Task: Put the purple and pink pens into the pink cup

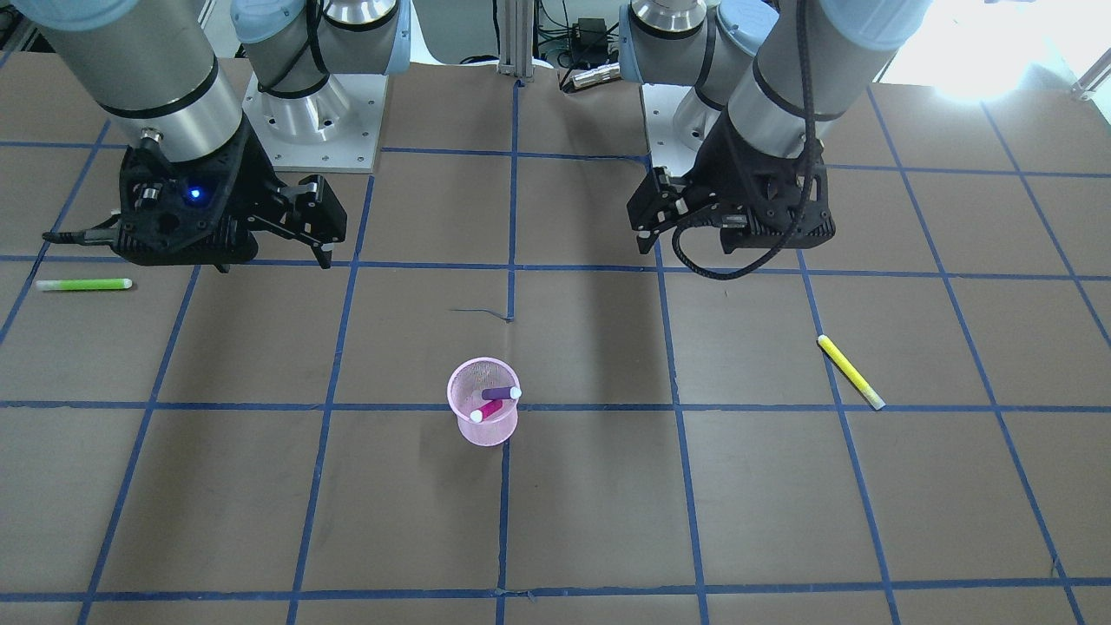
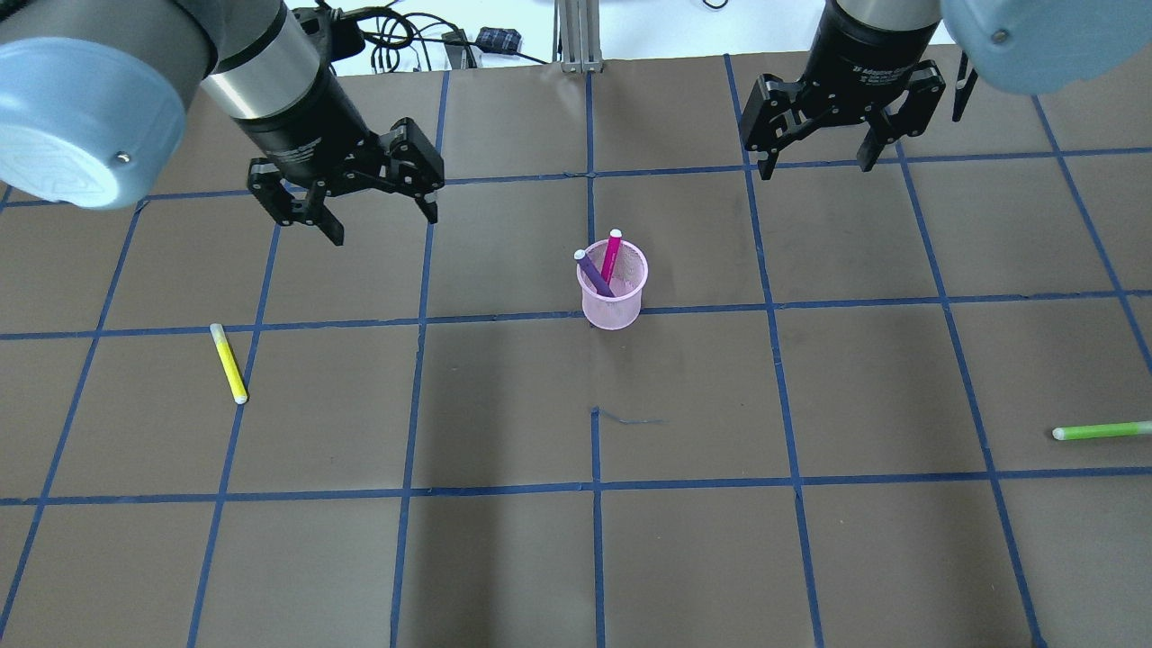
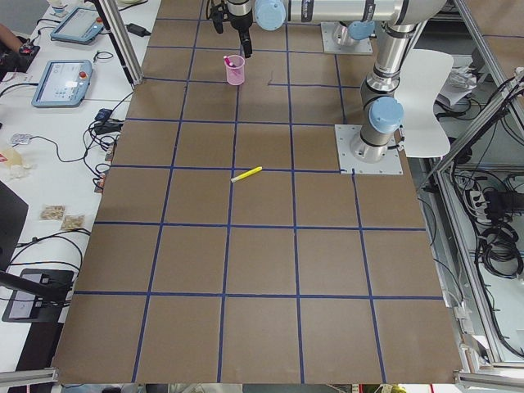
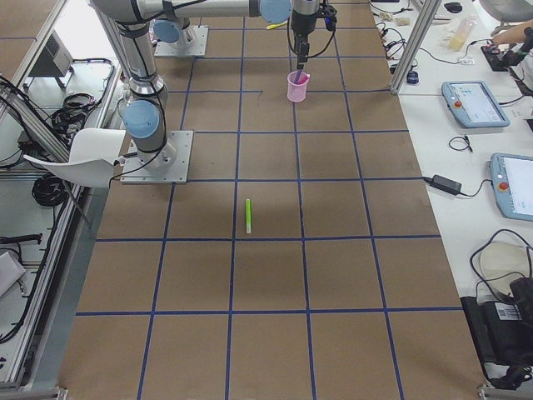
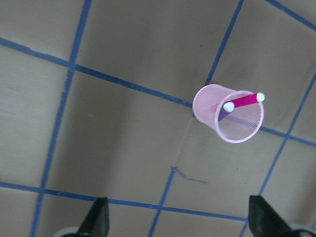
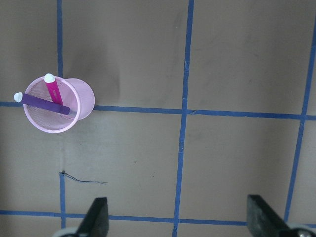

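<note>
So, quick rundown of your setup. The translucent pink mesh cup (image 2: pixel 612 292) stands upright on the brown counter (image 2: pixel 684 558) with its blue tape grid, sitting right on one of the tape lines. It's down in the gap between the two claws, lower than either of them and touching neither.

Both task pens are inside it. The dark purple pen (image 2: pixel 594 273) and the magenta pink pen (image 2: pixel 611 255) lean at a tilt in the cup, their white tips poking up past the rim. From your right wrist cam you can see them resting against the rim side by side.

The left claw (image 2: pixel 378 220) hangs above the counter with its fingers spread wide and nothing between them. Same story for the right claw (image 2: pixel 817 166): fingers wide apart, holding nothing, up in the air.

Two other markers lie flat on the counter. A yellow highlighter pen (image 2: pixel 229 363) is out past the left claw's outer side, and a green highlighter pen (image 2: pixel 1102 431) is way out past the right claw's outer side. Both are well apart from the cup.
</note>
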Tool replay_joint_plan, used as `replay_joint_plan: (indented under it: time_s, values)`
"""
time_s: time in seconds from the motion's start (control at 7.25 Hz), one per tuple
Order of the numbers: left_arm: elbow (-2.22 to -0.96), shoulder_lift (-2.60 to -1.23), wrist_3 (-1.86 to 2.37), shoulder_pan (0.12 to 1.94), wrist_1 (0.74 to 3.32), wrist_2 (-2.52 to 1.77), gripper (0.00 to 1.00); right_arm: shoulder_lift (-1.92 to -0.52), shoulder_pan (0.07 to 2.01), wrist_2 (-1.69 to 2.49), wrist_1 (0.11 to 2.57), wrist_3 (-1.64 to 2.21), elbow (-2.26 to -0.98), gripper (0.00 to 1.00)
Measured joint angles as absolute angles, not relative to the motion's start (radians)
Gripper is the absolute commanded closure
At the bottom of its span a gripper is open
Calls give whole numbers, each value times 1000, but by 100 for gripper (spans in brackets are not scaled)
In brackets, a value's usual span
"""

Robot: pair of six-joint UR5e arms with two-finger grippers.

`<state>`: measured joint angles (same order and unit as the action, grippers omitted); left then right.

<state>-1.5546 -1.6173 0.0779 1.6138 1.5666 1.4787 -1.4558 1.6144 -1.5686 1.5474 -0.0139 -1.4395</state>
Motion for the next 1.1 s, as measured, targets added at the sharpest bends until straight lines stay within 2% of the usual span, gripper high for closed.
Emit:
replay_joint_plan:
  time_s: [0.28,1.1]
  values:
    - [-1561,-1583,-49,1604,1546,1563,0,-1481,1614,-1585,1547,-17,-1453,0]
    - [-1563,-1575,-67,1601,1521,1578,0,-1486,1609,-1577,1562,-15,-1453,0]
